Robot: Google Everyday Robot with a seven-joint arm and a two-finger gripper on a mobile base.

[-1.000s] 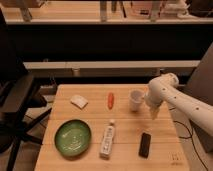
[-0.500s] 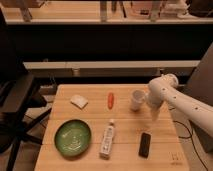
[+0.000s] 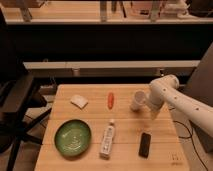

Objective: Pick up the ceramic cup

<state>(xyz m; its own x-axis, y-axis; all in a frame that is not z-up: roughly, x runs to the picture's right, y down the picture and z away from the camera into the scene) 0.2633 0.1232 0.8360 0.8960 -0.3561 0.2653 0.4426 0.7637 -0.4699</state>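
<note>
Cup (image 3: 138,100) was small, plain white and slightly tapered, with a round rim and a darker inside. It stood upright on the wooden table (image 3: 125,122), on the right half toward the far edge. The gripper (image 3: 149,106) sat just beside the cup on its right, at the end of a white arm (image 3: 172,95) that came in from the right and bent down over the table edge. Whether the gripper touched the cup, and whether it was spread or pressed together, could not be told; the arm's last link covered that part. An orange carrot (image 3: 111,99) lay left of the cup, near but apart from it, pointing toward the far edge. Further left lay a small white cloth (image 3: 79,101). On the near side a green bowl (image 3: 73,137) sat at the left, a white bottle (image 3: 107,140) with a printed label lay on its side at the middle, and a flat black object (image 3: 145,144) lay at the right, nearly below the cup. All three were well apart from the cup. Nothing stood between the cup and the gripper. A dark chair (image 3: 17,100) stood off the table's left side.
</note>
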